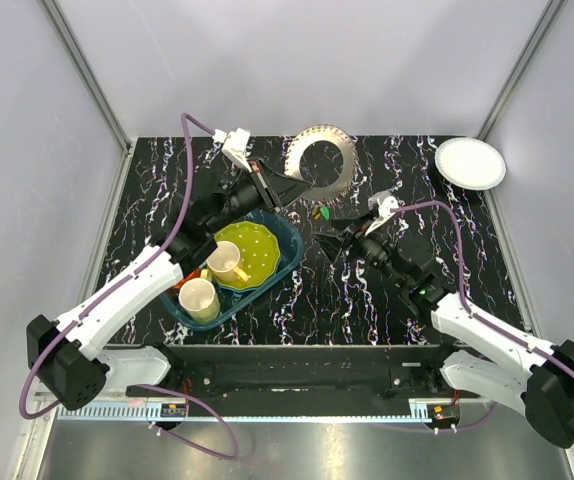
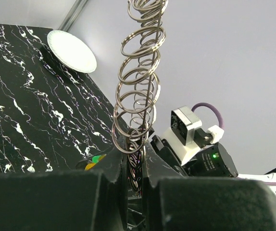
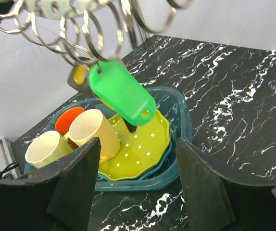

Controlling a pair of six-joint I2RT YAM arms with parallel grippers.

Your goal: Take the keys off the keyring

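The keyring [image 1: 342, 160] is a stiff, flat silver hoop with many small rings along its rim, held up above the back of the table. My left gripper [image 1: 285, 188] is shut on its lower left edge; in the left wrist view the hoop with its rings [image 2: 138, 82] rises from between the closed jaws [image 2: 135, 159]. A green key tag [image 3: 122, 94] and a yellow one [image 3: 80, 74] hang from the rings [image 3: 80, 33]. The green tag also shows in the top view [image 1: 324, 212]. My right gripper [image 1: 332, 243] is open and empty, just below and short of the green tag [image 3: 138, 142].
A teal tray [image 1: 287, 235] sits left of centre with a yellow-green dotted plate [image 1: 250, 252] and several cups [image 1: 199, 298]. It lies below the hanging tags in the right wrist view [image 3: 183, 120]. A white plate [image 1: 470, 162] is at the back right corner.
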